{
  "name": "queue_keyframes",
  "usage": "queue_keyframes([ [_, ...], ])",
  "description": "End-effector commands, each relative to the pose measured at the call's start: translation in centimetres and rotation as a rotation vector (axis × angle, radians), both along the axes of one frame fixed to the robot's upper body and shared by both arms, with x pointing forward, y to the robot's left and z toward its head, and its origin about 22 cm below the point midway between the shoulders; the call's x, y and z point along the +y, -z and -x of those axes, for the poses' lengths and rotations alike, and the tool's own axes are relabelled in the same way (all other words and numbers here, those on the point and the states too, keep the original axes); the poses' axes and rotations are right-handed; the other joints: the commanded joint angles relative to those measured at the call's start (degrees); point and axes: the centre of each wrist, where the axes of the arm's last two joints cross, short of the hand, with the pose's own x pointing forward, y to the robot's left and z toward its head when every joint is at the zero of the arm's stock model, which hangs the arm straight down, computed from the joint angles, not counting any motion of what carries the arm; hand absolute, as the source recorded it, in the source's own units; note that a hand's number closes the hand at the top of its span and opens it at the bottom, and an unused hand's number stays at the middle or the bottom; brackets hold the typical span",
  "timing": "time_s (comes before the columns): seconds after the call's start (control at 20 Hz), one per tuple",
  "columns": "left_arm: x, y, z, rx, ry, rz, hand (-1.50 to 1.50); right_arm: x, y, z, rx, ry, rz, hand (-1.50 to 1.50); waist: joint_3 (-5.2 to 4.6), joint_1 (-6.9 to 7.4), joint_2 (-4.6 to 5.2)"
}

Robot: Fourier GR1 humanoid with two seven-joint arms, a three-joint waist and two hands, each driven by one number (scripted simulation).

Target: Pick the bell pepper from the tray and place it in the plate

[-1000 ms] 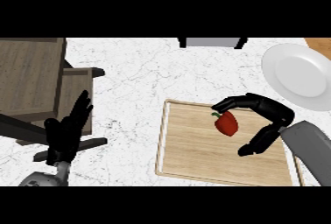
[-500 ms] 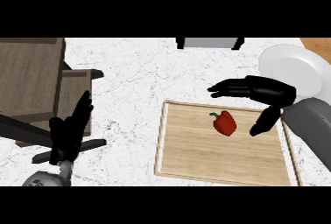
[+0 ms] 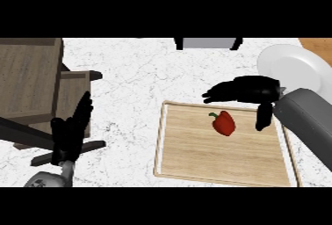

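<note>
A red bell pepper (image 3: 224, 123) with a green stem lies on the wooden tray (image 3: 214, 158), in its upper middle. My right hand (image 3: 250, 90) hovers over the tray's far edge, just above and to the right of the pepper, fingers spread to the left and thumb pointing down; it holds nothing. A white plate (image 3: 293, 68) sits at the upper right, beyond that hand. My left hand (image 3: 70, 132) rests open at the lower left, fingers up.
A wooden shelf (image 3: 35, 88) with dark legs fills the left side. A grey object (image 3: 206, 42) stands at the counter's far edge. White marble counter (image 3: 136, 83) lies between the shelf and the tray.
My right hand has lifted from around the pepper and moved up toward the tray's far edge. The pepper stays on the tray. The left hand has not moved.
</note>
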Motion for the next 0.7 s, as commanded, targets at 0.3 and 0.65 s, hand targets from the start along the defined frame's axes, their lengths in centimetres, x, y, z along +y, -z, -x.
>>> queue_keyframes([
  [0.3,0.3,2.4,0.7,0.097,-0.046,0.004,0.0,1.5,3.0,-0.2,0.049,-0.052,0.103,-1.5,-0.53,-0.58,0.35],
  [0.65,0.2,-0.6,-0.6,0.093,-0.039,0.001,0.0,2.4,5.2,0.5,0.053,-0.063,0.109,-1.5,-0.49,-0.66,0.27],
])
